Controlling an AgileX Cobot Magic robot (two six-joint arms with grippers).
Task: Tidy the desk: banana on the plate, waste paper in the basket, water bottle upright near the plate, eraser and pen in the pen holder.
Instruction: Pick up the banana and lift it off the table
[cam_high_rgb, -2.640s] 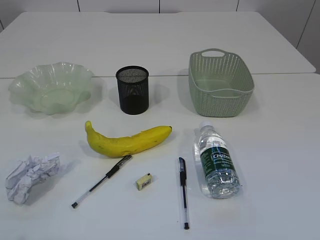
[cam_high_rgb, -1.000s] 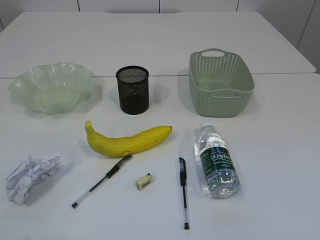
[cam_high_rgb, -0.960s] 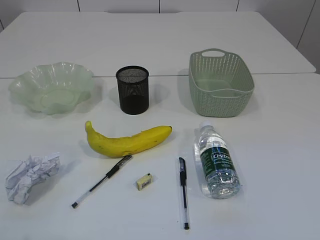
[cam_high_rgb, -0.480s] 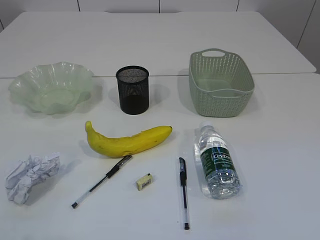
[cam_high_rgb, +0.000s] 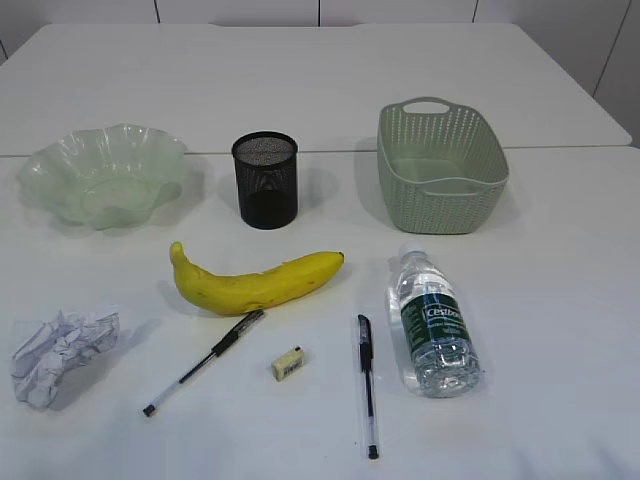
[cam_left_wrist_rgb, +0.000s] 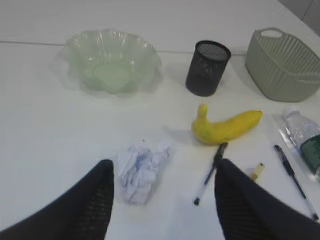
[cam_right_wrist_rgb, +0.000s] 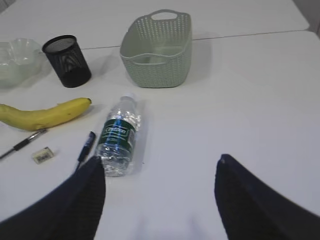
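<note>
Neither gripper shows in the exterior view. A yellow banana (cam_high_rgb: 255, 285) lies mid-table. Crumpled waste paper (cam_high_rgb: 60, 350) lies front left. A water bottle (cam_high_rgb: 432, 320) lies on its side at the right. A small eraser (cam_high_rgb: 288, 363) sits between two pens (cam_high_rgb: 205, 362) (cam_high_rgb: 366, 385). The pale green wavy plate (cam_high_rgb: 40, 165), the black mesh pen holder (cam_high_rgb: 265, 180) and the green basket (cam_high_rgb: 440, 185) stand at the back. My left gripper (cam_left_wrist_rgb: 163, 165) is open above the paper (cam_left_wrist_rgb: 140, 170). My right gripper (cam_right_wrist_rgb: 160, 160) is open to the right of the bottle (cam_right_wrist_rgb: 119, 137).
A seam between two white tabletops (cam_high_rgb: 560, 147) runs behind the plate, holder and basket. Bare table lies to the right of the bottle and basket (cam_right_wrist_rgb: 250, 110).
</note>
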